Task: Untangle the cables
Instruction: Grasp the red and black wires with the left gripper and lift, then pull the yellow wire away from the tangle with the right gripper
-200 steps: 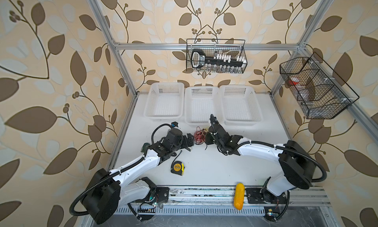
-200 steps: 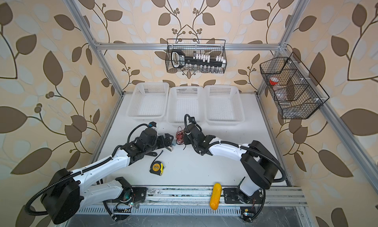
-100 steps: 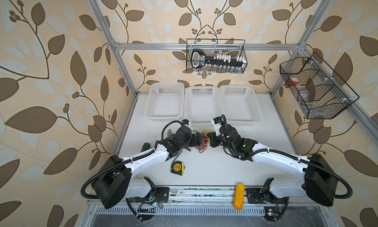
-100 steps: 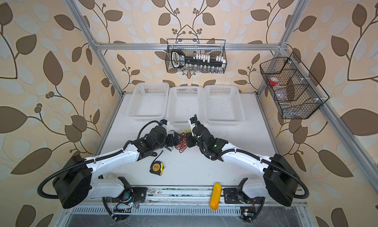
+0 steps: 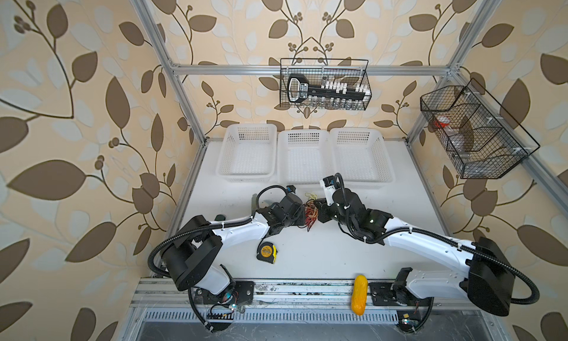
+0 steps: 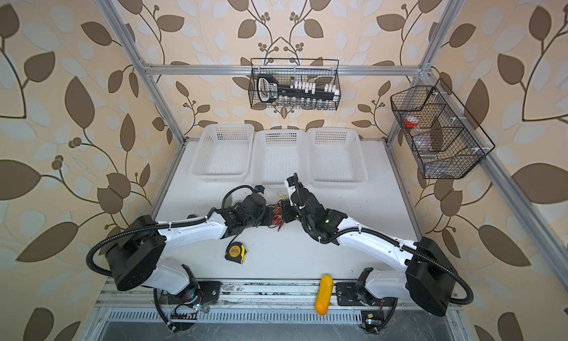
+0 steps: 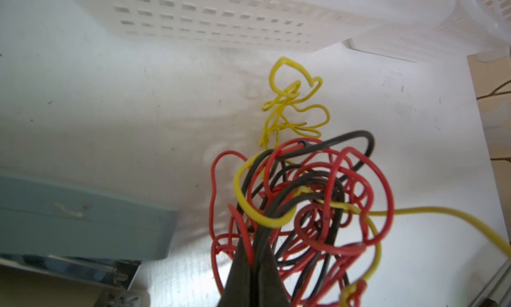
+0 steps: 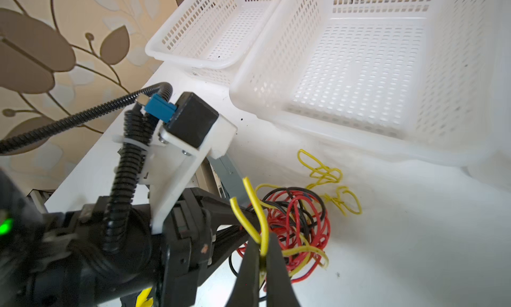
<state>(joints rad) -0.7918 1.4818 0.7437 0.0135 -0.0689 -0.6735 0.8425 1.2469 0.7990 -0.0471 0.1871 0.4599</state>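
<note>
Cables [image 7: 273,222], glossy red, black, yellow knot beside three perforated white baskets [image 5: 302,132], left end effector [image 7: 253,254] and right end effector [image 8: 261,251] clamped on strands

Beige wallpaper [image 5: 76,139] with brown leaves covers the walls behind a metal frame [image 5: 307,69]; beneath the fingers [image 7: 239,280] lies a white tabletop [image 5: 322,250].

Baskets [image 5: 304,138] block far side; cables [image 5: 310,214] clog centre; tape measure [image 5: 266,252] in front; right tabletop [image 5: 405,201] open.
</note>
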